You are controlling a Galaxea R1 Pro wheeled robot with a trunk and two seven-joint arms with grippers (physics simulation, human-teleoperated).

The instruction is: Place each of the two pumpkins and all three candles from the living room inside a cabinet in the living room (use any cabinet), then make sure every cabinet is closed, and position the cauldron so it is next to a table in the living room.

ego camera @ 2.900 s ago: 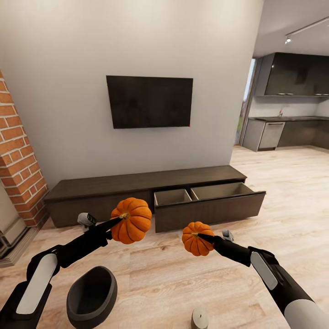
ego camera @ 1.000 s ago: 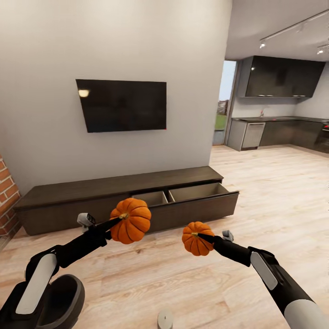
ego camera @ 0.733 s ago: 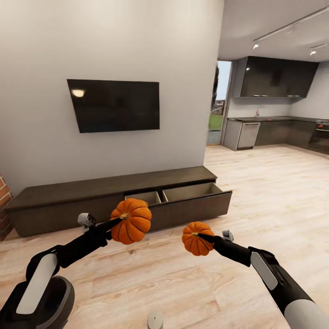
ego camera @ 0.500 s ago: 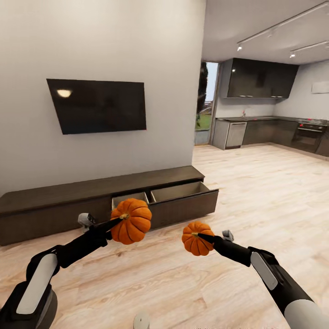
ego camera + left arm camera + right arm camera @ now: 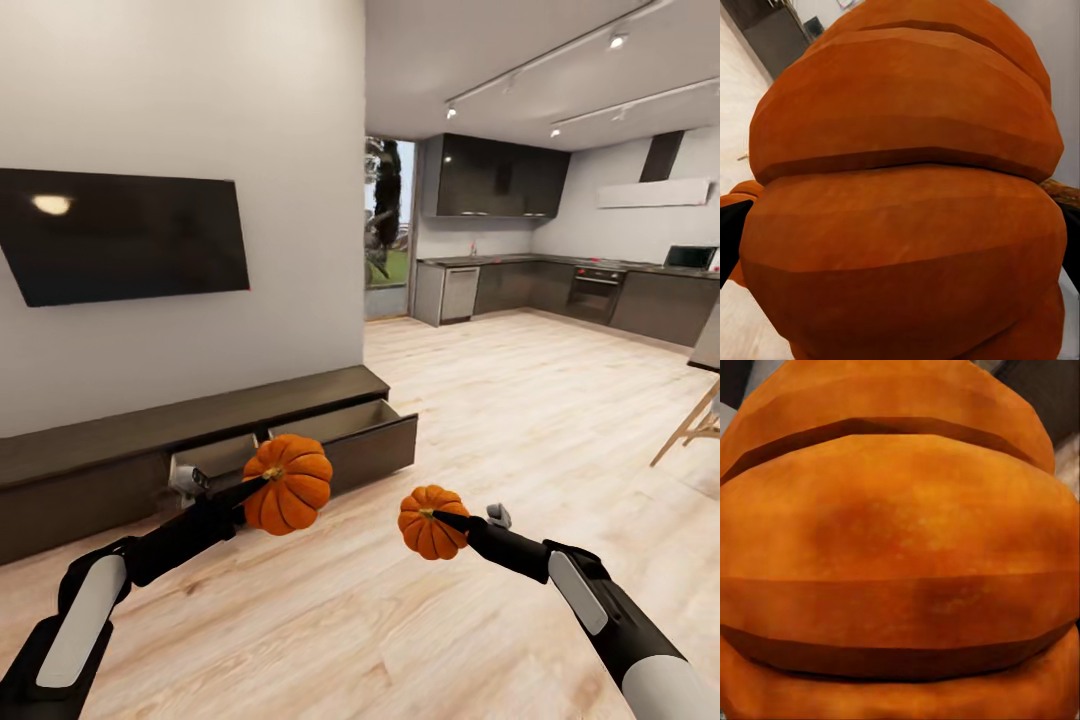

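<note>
left gripper (image 5: 258, 479): clamping the big pumpkin (image 5: 288, 483) around its body and holding it up off the floor, right in front of the cabinet's open drawer. In the left wrist view the big pumpkin (image 5: 907, 195) is sitting right up against the lens, orange ribs everywhere.

right gripper (image 5: 440, 517): pinching the small pumpkin (image 5: 431, 522) around its body and carrying it in the air over the floor (image 5: 400, 620), a bit lower than the big one and to its right. The right wrist view is getting the same treatment from the small pumpkin (image 5: 900, 555).

cabinet (image 5: 120, 435): sitting low against the white wall, dark brown, under the TV (image 5: 120, 232). Its right-hand drawer (image 5: 345, 445) is hanging open, and nothing is showing in the part of the inside I can see.

pumpkins: staying apart from each other, not touching.

background: a dark kitchen (image 5: 560, 285) is showing off to the right past the wall's end.
</note>
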